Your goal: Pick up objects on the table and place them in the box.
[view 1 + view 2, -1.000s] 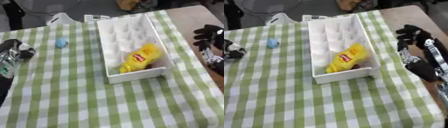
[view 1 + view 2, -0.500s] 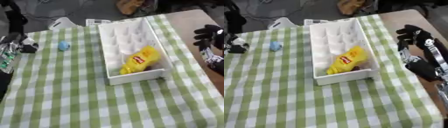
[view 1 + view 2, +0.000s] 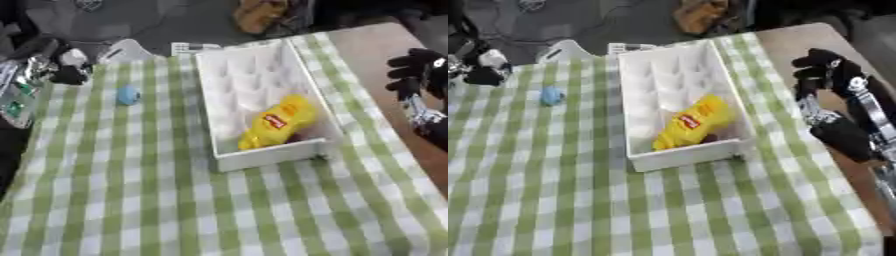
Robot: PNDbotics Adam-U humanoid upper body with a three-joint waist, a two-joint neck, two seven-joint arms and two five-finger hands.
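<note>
- A white box (image 3: 262, 90) stands lengthwise on the table, on a green-and-white checked cloth (image 3: 157, 200), its long sides running away from the robot.
- A yellow squeeze bottle with a red label lies inside the box, in its near half, leaning toward the right wall. Something dark shows just beside the bottle's near end; what it is cannot be made out.
- A small light-blue object (image 3: 129, 94) lies on the cloth to the left of the box, apart from it, level with the box's far half.
- The left hand (image 3: 68, 70) shows at the upper left, near the far edge of the table. It sits beyond and to the left of the blue object, near it but not touching. Whether its fingers are spread or curled cannot be told.
- The right hand (image 3: 826, 70) is raised over the bare brown tabletop (image 3: 798, 42) to the right of the box, well apart from the blue object, with the box between them. Its dark fingers (image 3: 814, 56) are spread open and hold nothing.
- A white thing (image 3: 127, 50) lies at the cloth's far edge, beyond the blue object.
</note>
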